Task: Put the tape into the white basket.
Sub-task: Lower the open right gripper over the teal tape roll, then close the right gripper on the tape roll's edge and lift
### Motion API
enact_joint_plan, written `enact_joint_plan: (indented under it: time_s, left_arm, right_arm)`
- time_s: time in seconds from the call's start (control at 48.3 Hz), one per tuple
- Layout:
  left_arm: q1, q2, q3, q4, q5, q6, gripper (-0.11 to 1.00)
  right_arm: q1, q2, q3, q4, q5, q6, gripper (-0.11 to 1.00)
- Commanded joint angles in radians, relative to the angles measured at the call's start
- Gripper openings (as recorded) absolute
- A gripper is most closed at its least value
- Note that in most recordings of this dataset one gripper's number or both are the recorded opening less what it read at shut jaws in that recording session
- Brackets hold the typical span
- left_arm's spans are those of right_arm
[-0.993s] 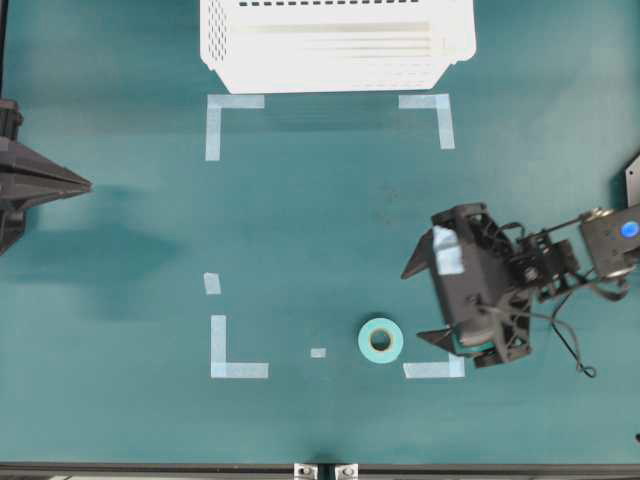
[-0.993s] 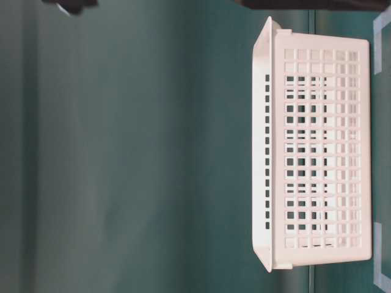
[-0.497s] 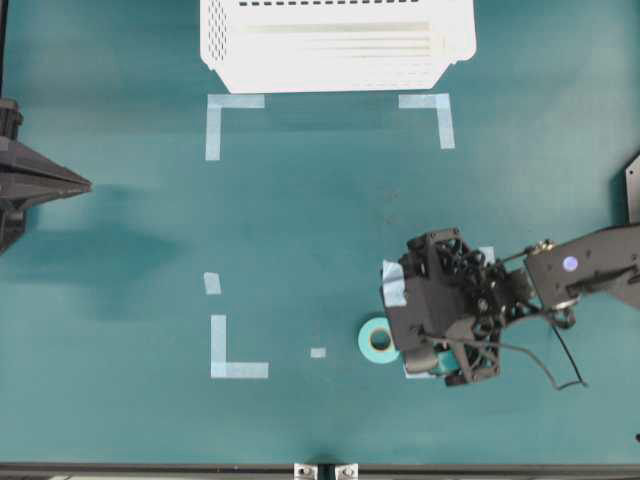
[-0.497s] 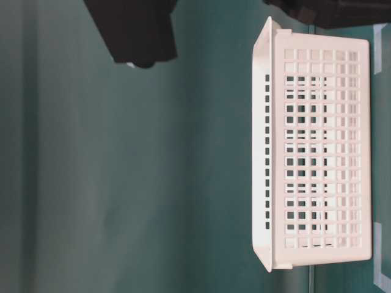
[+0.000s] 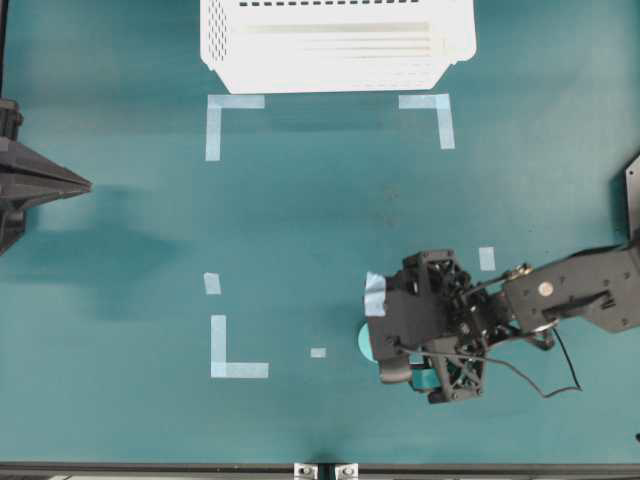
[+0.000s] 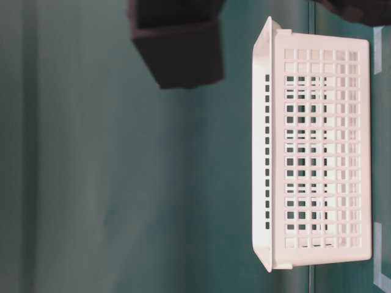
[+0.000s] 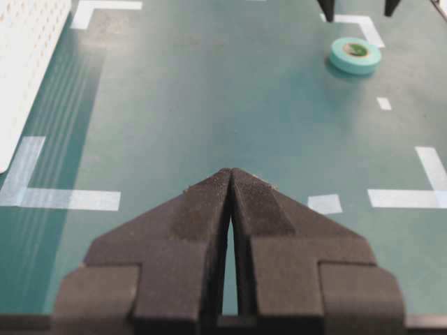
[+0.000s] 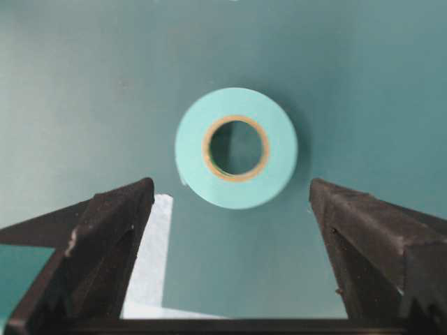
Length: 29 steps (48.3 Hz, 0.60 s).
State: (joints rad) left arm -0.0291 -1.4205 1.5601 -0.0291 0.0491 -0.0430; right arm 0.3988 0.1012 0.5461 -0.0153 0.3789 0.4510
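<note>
My left gripper (image 5: 88,185) sits at the far left edge of the overhead view, fingers pressed together to a point, parked over bare teal table (image 5: 320,220). In my left wrist view (image 7: 231,174) the two pads meet with only a thin slit between them, holding nothing. The tape (image 7: 355,55) shows far ahead there, flat on the table, with two dark fingertips hanging above it at the top edge.

The white basket (image 5: 335,45) is at the top centre of the overhead view, well apart from both grippers. Pale-blue corner marks (image 5: 238,370) and small strips (image 5: 212,283) lie on the table between.

My right gripper (image 5: 385,335) is lower right of centre in the overhead view, over the tape (image 5: 363,342); only a sliver of teal ring shows at the left of the gripper body, the rest is hidden under it.

In my right wrist view the jaws are spread wide. The tape (image 8: 236,147) lies flat, hollow centre up, in the gap but out past my fingertips (image 8: 115,216), roughly centred between them and touching neither. A corner mark (image 8: 150,269) runs just beside the left finger. Cannot tell how far above the table the tips hang.

In the table-level view the white basket (image 6: 317,149) fills the right side and a dark blurred block (image 6: 177,46) sits top centre.
</note>
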Motion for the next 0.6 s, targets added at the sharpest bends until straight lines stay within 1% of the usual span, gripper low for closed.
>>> enact_joint_plan:
  time_s: [0.0, 0.29, 0.579]
  left_arm:
    - [-0.002, 0.009, -0.011, 0.002, -0.006, 0.002, -0.11]
    - [-0.002, 0.009, -0.009, 0.002, -0.011, 0.000, -0.11]
    - [-0.002, 0.009, -0.009, 0.000, -0.011, 0.000, -0.11]
  right_arm:
    - [0.005, 0.005, -0.032, -0.002, -0.002, 0.003, 0.97]
    - [0.006, 0.035, -0.057, -0.002, 0.026, 0.038, 0.97]
    - [0.008, 0.066, -0.080, -0.002, 0.026, 0.041, 0.97]
